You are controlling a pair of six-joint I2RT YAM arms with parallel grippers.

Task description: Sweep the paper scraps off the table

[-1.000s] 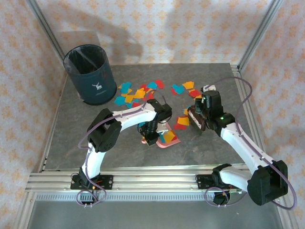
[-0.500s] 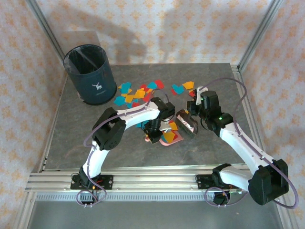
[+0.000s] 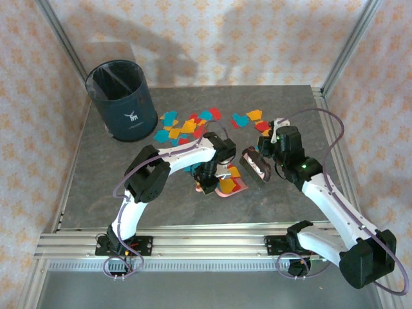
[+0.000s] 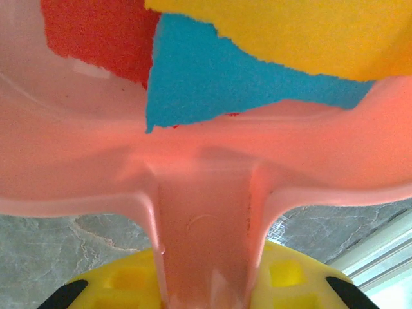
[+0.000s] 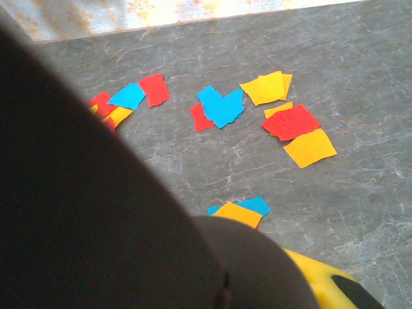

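Paper scraps point(image 3: 187, 125) in red, yellow and teal lie strewn over the far middle of the table point(image 3: 96, 193); more scraps point(image 5: 222, 106) show ahead in the right wrist view. My left gripper point(image 3: 206, 181) is shut on the handle point(image 4: 206, 232) of a pink dustpan point(image 3: 233, 185), which rests on the table with red, teal and yellow scraps point(image 4: 212, 84) in it. My right gripper point(image 3: 277, 158) is shut on a dark brush point(image 3: 255, 165), whose head stands just right of the pan's mouth. The brush handle point(image 5: 96, 212) hides most of that gripper's fingers.
A dark blue bin point(image 3: 122, 100) stands at the table's far left corner. Silver rails point(image 3: 193, 244) edge the table, and patterned walls surround it. A small pile of scraps point(image 5: 241, 211) lies close in front of the brush.
The brush swept left towards the dustpan, pushing scraps into its mouth. The left gripper and pan shifted slightly right. Both grippers stayed shut.
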